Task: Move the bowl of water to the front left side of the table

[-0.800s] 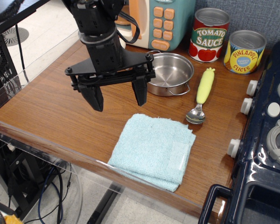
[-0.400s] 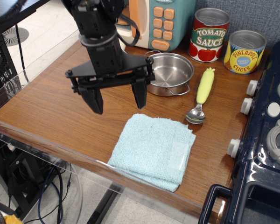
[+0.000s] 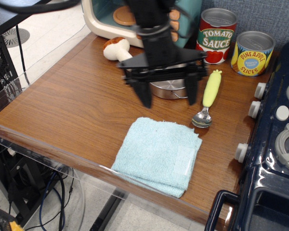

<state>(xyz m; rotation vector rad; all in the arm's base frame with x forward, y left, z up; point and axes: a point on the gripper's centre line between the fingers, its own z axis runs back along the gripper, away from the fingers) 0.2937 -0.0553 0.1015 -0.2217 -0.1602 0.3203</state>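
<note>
The bowl of water [image 3: 167, 89] is a shallow steel pot at the back middle of the brown wood table [image 3: 72, 110]. Most of it is hidden behind my gripper; only its front wall and a wire handle show. My gripper [image 3: 168, 96] is open, its two black fingers spread wide. It hangs over the front of the bowl, one fingertip [image 3: 146, 100] to the bowl's left and the other to its right. It holds nothing.
A folded light-blue cloth [image 3: 159, 154] lies at the front. A spoon with a yellow-green handle [image 3: 207, 98] lies right of the bowl. Tomato sauce can [image 3: 216, 36] and pineapple can [image 3: 253, 53] stand at the back. A toy mushroom [image 3: 116, 48], a toy appliance [image 3: 106, 19] and the dark blue stove [image 3: 274, 144] are also here.
My gripper has moved right from the left of the bowl to over it, staying open. The mushroom and the toy appliance's left part are now uncovered. The bowl has not moved.
</note>
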